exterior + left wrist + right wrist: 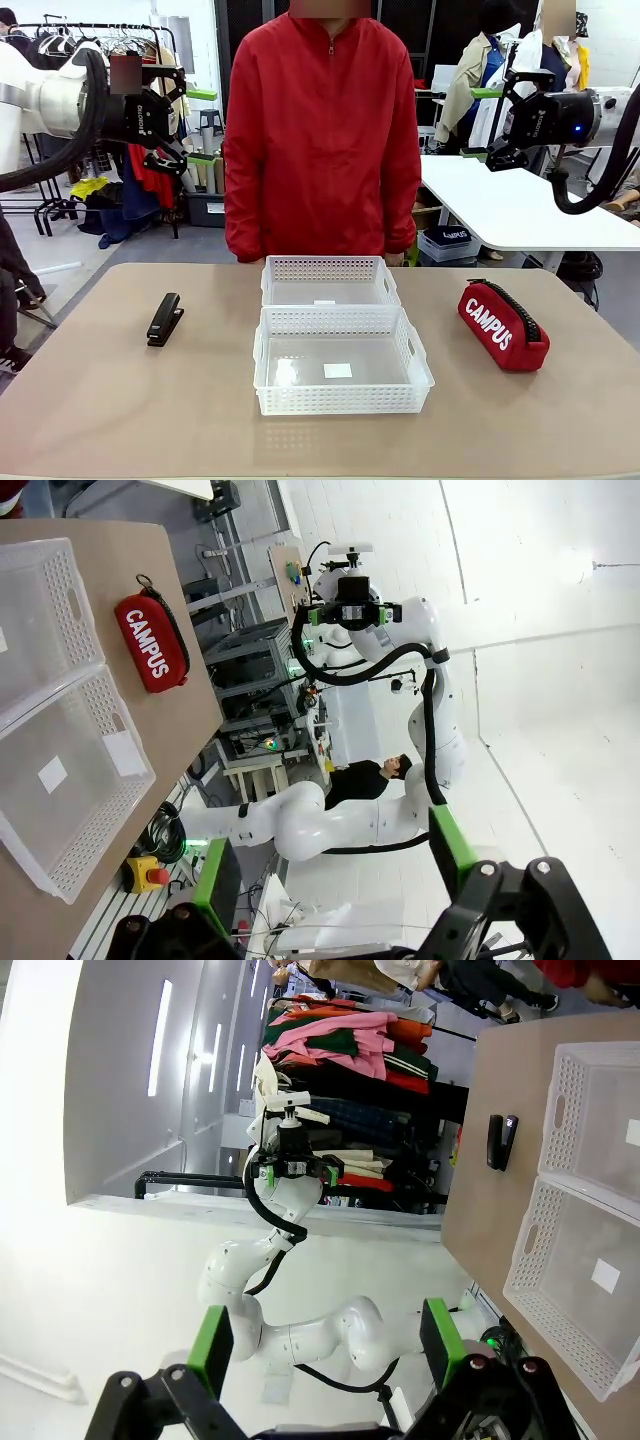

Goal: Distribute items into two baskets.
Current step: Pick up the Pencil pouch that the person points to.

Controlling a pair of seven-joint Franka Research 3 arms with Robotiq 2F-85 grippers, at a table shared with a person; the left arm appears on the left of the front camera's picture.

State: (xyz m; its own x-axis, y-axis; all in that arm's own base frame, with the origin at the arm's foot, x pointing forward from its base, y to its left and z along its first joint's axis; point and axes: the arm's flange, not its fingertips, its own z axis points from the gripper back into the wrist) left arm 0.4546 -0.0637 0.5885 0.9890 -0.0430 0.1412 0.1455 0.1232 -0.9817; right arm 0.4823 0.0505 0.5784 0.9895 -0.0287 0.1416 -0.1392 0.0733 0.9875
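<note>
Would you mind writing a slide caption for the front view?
Left gripper and right gripper open, raised; stapler, far basket, near basket and red CAMPUS pouch on the table; person behind.

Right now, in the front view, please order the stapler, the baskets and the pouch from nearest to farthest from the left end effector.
1. Stapler, left side.
2. Far basket, middle.
3. Near basket, middle.
4. Pouch, right side.

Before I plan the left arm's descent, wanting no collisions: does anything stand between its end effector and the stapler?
Nothing visible does. The open left end effector hangs high at the left; the black stapler lies alone on the table, apart from the white baskets.
</note>
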